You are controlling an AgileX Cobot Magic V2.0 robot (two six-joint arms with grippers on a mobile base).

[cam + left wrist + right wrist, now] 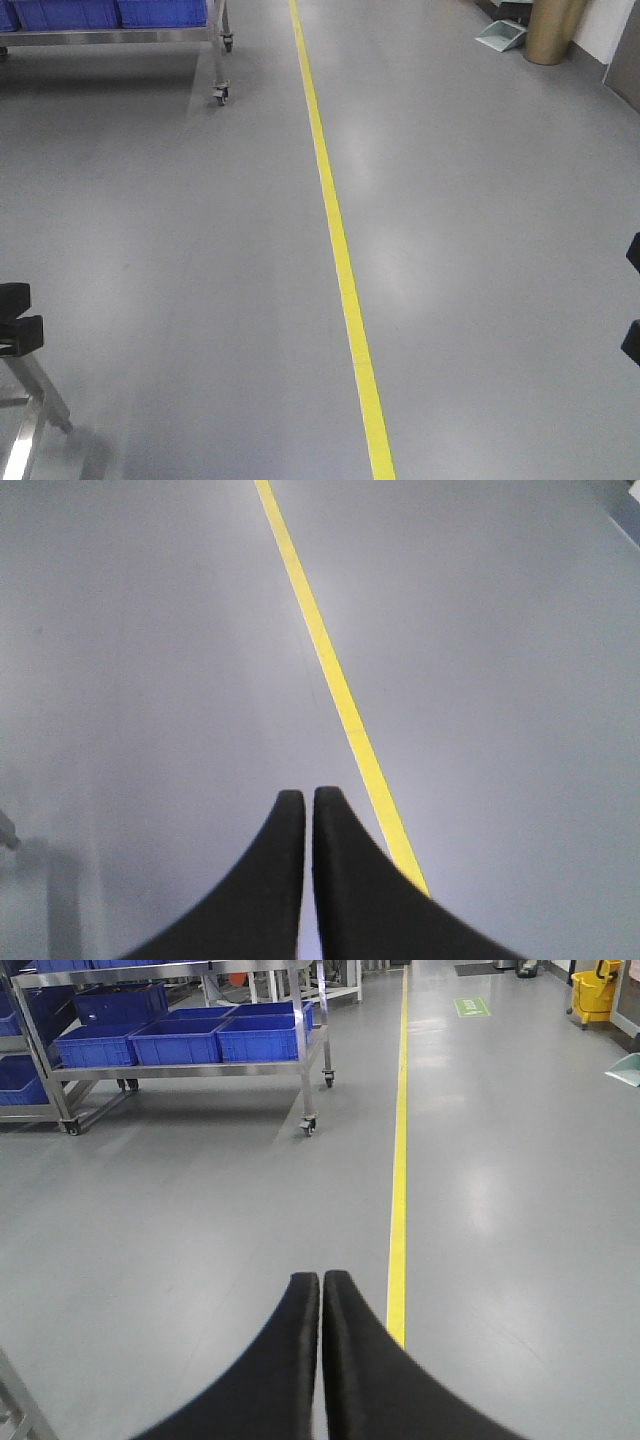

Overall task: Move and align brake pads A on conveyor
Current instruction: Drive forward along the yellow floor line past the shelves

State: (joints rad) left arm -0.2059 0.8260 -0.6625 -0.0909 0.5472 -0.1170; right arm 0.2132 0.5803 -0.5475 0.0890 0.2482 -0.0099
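Blue crates (175, 1042) on steel rack (307, 1090), contents unseen

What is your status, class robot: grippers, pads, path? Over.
Left gripper shut, empty. Right gripper shut, empty. Brake pads and conveyor not in view. Grey floor, yellow line ahead; wheeled rack off to the left.

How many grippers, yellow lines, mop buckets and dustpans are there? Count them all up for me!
Grippers: 2 (left gripper, right gripper)
Yellow line: 1
Mop bucket: 1
Dustpan: 1
Total: 5
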